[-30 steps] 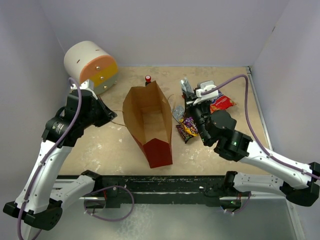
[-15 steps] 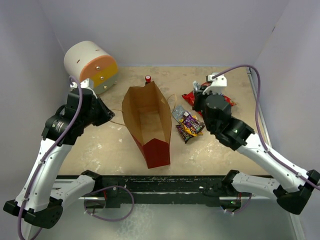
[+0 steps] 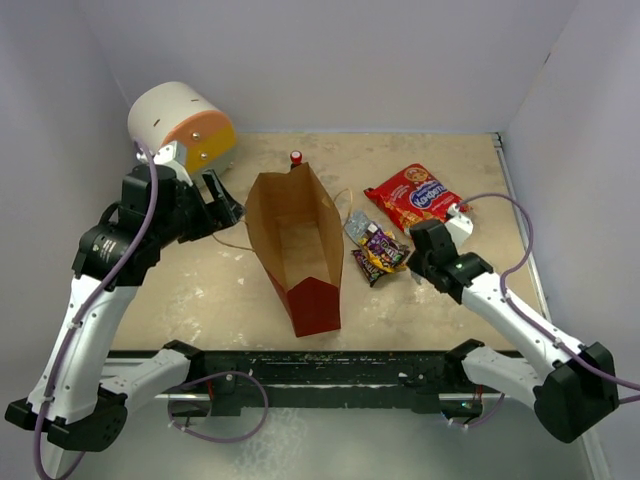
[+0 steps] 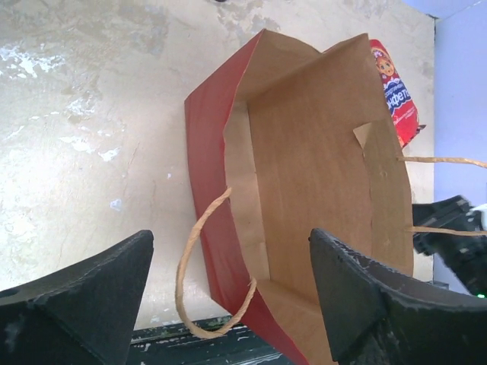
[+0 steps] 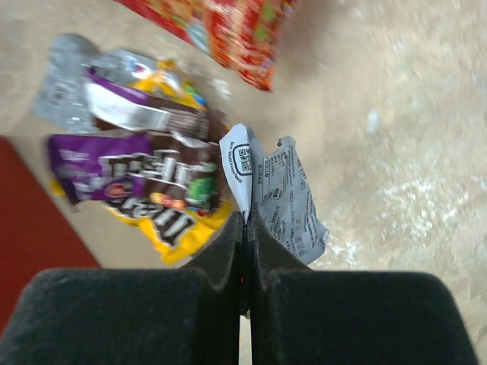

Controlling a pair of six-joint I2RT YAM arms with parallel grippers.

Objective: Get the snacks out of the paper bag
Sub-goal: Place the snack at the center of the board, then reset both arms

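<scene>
The paper bag (image 3: 295,235) lies open in the middle of the table, red outside and brown inside; nothing shows in its visible interior (image 4: 319,152). Its twine handle (image 4: 194,289) shows between my left gripper's (image 4: 228,281) wide-open fingers in the left wrist view, touching neither. In the top view that left gripper (image 3: 226,205) hovers left of the bag. The red chip bag (image 3: 412,195) lies at the back right. Purple-brown and yellow candy packets (image 3: 378,250) are piled beside the bag. My right gripper (image 5: 247,220) is shut on the edge of a silver-white packet (image 5: 285,194), right of that pile (image 5: 152,175).
A white cylinder with an orange-yellow face (image 3: 180,125) stands at the back left, close behind my left arm. A tiny red-and-black knob (image 3: 296,158) sits just behind the bag. Grey walls close in the table on three sides.
My left gripper has opened and shifted a little toward the back. My right arm has drawn back from the chip bag to the near right of the candy pile, uncovering the chip bag.
</scene>
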